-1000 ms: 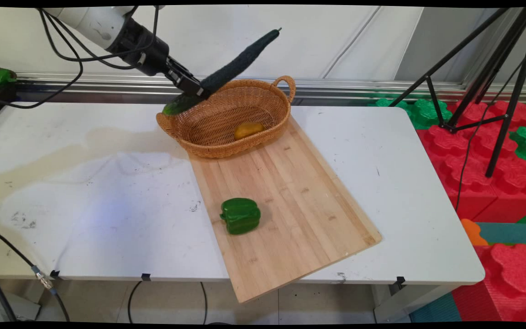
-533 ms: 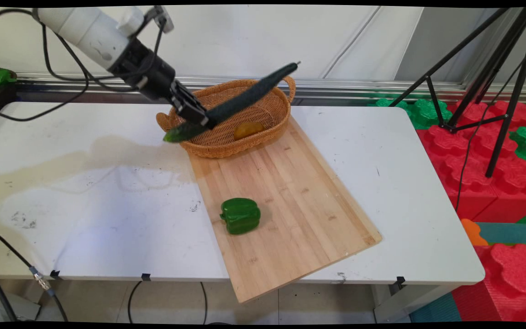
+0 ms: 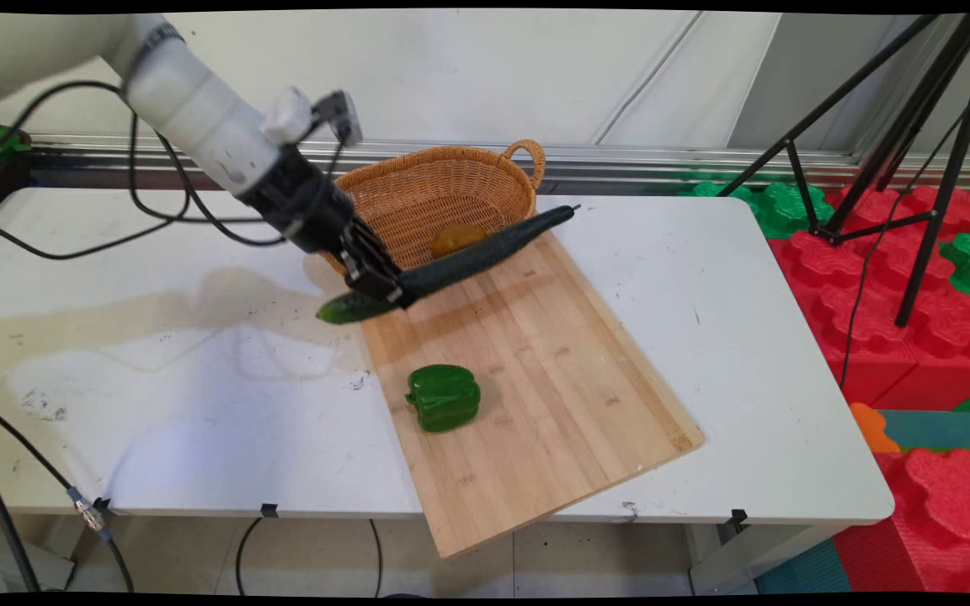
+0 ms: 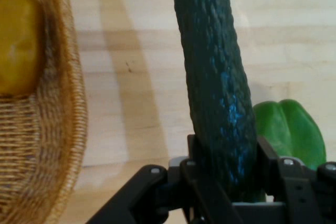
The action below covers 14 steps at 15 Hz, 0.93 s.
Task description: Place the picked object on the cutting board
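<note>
My gripper is shut on a long dark green cucumber, gripping it near its lighter end. The cucumber hangs tilted in the air above the far end of the wooden cutting board, just in front of the wicker basket. A yellow fruit lies inside the basket. A green bell pepper sits on the board nearer the front, below the gripper.
The white table carries the board across its middle. Black tripod legs and red and green foam blocks stand off the table's right side. Black cables hang from the arm.
The arm has come down and toward the front with the cucumber, from above the basket's left rim to over the board's far end. Basket, fruit and pepper have not moved.
</note>
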Tool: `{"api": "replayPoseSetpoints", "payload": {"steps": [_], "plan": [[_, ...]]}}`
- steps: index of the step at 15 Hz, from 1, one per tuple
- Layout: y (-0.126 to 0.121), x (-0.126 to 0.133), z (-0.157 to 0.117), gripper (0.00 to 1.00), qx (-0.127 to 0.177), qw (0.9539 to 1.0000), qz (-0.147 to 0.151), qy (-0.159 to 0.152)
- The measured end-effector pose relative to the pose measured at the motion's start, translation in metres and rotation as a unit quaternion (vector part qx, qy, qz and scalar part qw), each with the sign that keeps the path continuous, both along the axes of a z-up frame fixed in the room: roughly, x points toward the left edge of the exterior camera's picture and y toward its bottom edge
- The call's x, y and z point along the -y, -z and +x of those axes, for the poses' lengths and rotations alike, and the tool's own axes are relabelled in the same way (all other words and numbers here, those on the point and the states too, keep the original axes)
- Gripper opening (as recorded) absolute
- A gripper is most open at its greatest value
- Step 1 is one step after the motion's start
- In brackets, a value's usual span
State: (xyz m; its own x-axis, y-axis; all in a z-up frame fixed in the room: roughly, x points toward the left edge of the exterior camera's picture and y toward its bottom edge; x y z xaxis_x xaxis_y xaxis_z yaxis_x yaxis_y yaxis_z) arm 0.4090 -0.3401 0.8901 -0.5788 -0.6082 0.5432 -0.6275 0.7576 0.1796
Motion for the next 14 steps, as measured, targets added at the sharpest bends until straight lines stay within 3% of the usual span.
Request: {"api": "replayPoseSetpoints", "payload": {"steps": [9, 10, 14], "plan": [[0.052, 0.008, -0.041, 0.00, 0.023, 0.9995, 0.020, 0.005], [0.054, 0.010, -0.043, 1.00, 0.024, 0.9995, 0.018, 0.004], [0.052, 0.012, -0.049, 1.00, 0.022, 0.9997, 0.009, 0.006]]}}
